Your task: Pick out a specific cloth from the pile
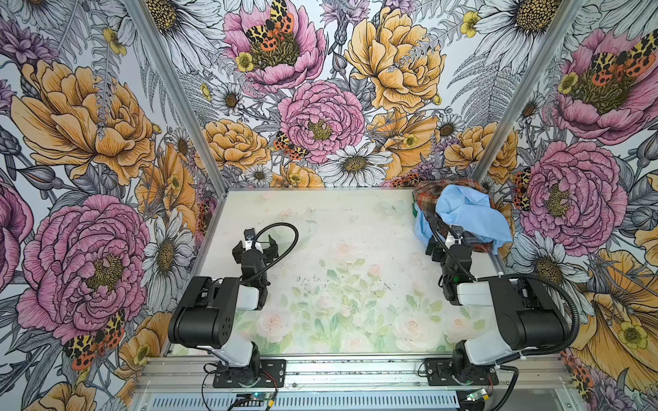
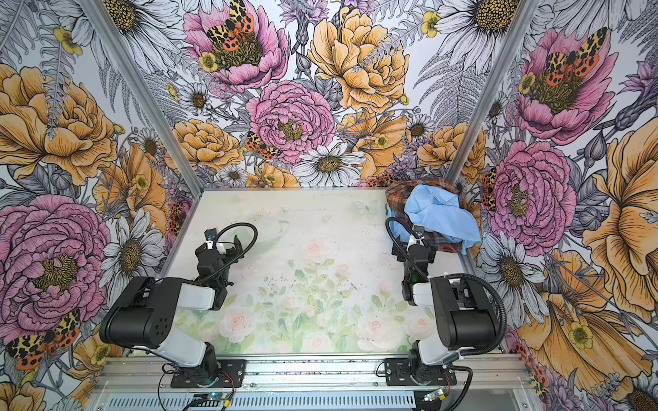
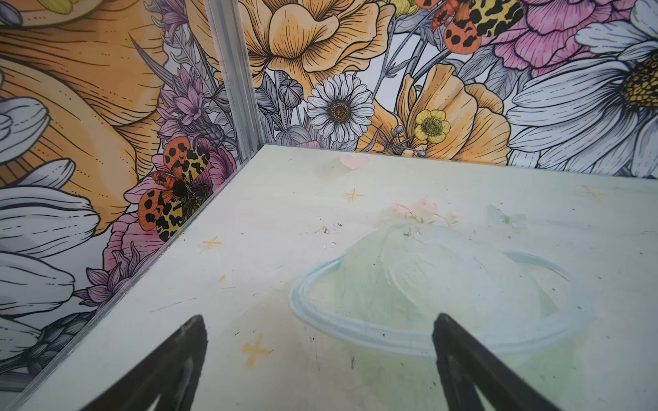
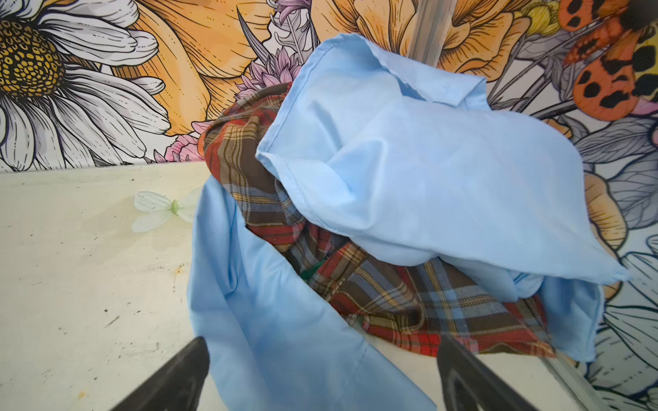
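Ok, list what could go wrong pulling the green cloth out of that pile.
Only a sliver of the dark green cloth shows, tucked beside the plaid cloth; the open right gripper may pinch plaid or the light blue cloth instead.
Pulling could drag the whole pile along.
The pile hugs the corner walls, crowding the approach.

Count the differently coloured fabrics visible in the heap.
3. Light blue fabric lies on top and drapes down the near side; red-brown plaid fabric sits beneath it; a sliver of dark green cloth peeks out beside the plaid. More may be buried.
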`<act>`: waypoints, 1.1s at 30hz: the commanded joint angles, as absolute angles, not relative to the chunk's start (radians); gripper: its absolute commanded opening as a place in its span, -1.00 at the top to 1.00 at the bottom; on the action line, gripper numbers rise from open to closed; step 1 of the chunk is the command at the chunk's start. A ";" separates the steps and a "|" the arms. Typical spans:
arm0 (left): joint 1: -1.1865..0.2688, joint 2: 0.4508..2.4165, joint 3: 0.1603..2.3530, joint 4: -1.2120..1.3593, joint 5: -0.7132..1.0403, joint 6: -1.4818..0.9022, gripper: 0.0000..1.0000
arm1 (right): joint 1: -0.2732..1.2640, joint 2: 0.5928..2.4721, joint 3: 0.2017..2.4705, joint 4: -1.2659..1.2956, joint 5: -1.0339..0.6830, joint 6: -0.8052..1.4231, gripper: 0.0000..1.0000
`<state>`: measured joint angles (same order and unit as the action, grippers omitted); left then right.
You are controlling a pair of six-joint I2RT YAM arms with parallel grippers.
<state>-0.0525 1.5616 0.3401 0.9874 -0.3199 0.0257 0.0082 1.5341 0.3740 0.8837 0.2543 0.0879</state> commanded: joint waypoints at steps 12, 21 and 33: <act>0.026 1.551 0.358 0.972 -0.109 -0.023 -0.98 | 0.014 1.539 0.372 0.915 0.245 0.096 -0.99; 0.062 1.555 0.371 0.953 0.062 -0.005 -0.98 | 0.011 1.539 0.376 0.908 0.246 0.101 -0.99; -0.169 1.232 0.456 0.554 -0.330 0.066 -0.98 | 0.057 1.417 0.299 0.949 0.374 0.080 -0.99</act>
